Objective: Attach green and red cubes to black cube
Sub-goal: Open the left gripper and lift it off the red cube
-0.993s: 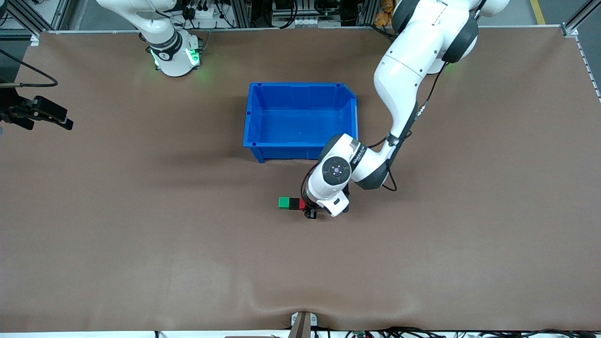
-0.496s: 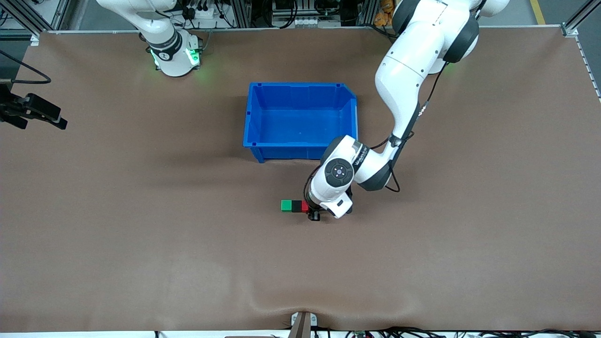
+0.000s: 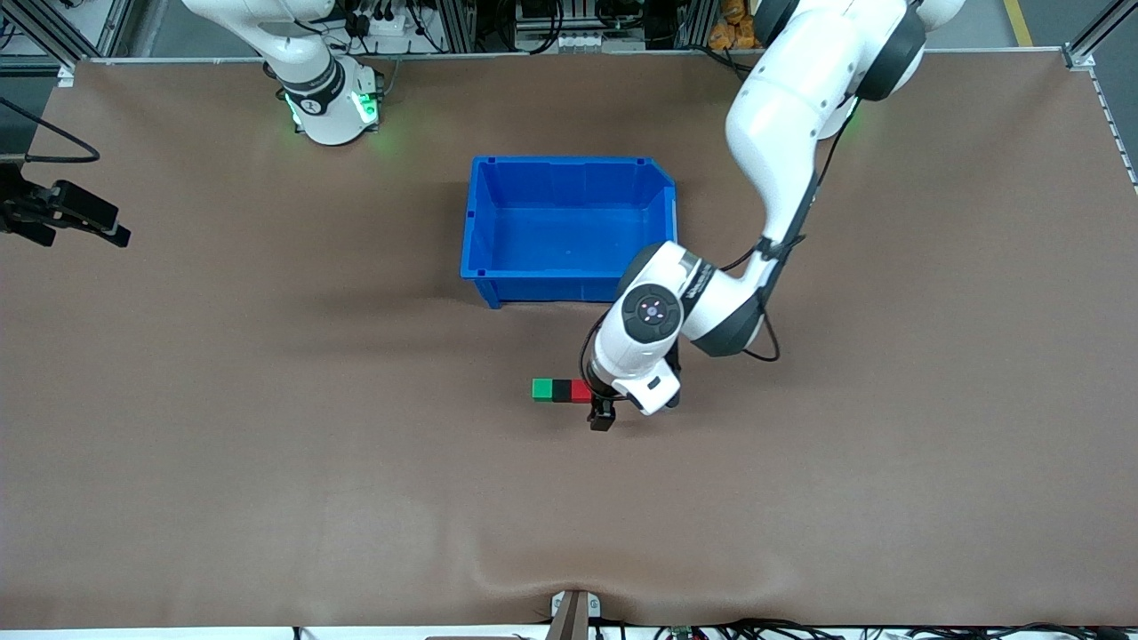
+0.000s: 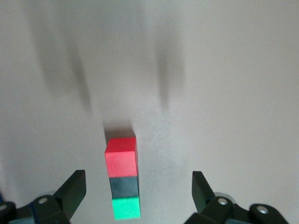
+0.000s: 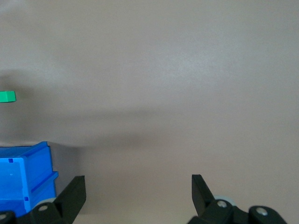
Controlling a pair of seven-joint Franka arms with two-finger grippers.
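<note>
Three cubes sit joined in a row on the brown table [image 3: 267, 462]: green cube [image 3: 541, 389], black cube [image 3: 561, 389] in the middle, red cube [image 3: 581, 390], at six o'clock from the blue bin [image 3: 569, 283]. Left gripper [image 3: 602, 411] hovers over the red end, fingers apart, gripping nothing. Right gripper [image 5: 135, 198] waits at the table's edge, jaws wide

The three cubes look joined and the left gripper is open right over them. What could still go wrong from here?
1. The left gripper is open well above the red cube; a sideways pull-away would not clip it or break the row.
2. The green cube, black cube and red cube sit flush in line, but whether they are truly locked cannot be seen.
3. The right gripper waits open near the table's edge, little risk.
</note>
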